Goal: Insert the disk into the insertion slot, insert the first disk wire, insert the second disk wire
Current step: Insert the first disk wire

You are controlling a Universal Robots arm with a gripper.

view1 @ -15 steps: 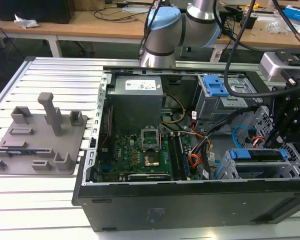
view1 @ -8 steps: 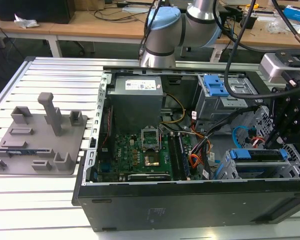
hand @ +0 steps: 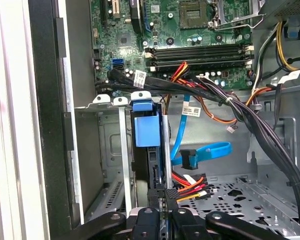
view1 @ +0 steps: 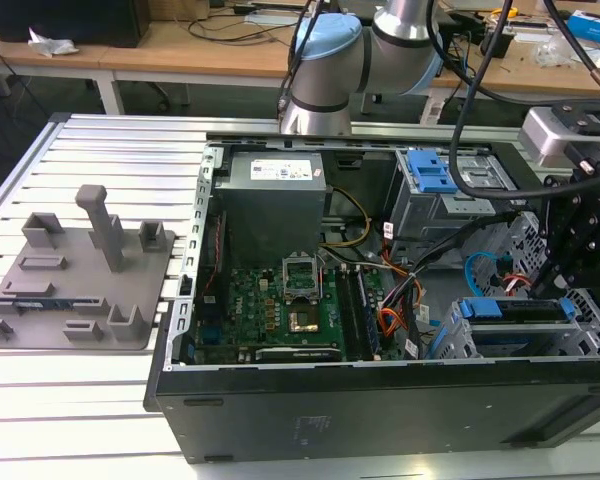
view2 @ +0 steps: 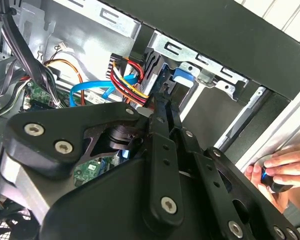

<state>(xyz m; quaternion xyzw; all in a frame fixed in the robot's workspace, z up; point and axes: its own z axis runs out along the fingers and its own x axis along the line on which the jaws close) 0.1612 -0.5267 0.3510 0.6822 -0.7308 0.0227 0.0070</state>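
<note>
**Disk's in the bay, gripper is down at the red/orange plug**

The disk [hand: 147,131] is already sitting in the insertion slot [view1: 452,338]. In the first wrist view the blue caddy stands on edge between the grey metal rails. In the exterior view it's down in the corner of the open PC case [view1: 380,415], on the exterior view's right.

The gripper [hand: 162,197] is right at the near end of the disk. Its fingers [view2: 162,107] are drawn close together, and the dark plug of the first disk wire [hand: 190,184] sits right at the tips. It looks pinched between them, though the tips are partly hidden behind the gripper's linkage, so I wouldn't swear to it. The red/orange/yellow strands fan out from that plug over the perforated cage floor.

The second disk wire [hand: 210,150] curls in a loop just beside the caddy. Its plug end hangs in the open near the caddy, above the red/orange bundle.

Other bits:
- The motherboard [hand: 190,30] with its RAM slots lies beyond the bay, with a fat black cable bundle [hand: 250,120] running across in front of it.
- A person's hands are out beyond the edge of the case, holding something small and dark.
- A grey fixture plate [view1: 80,275] sits on the table, well away from the case, on the exterior view's left.
</note>
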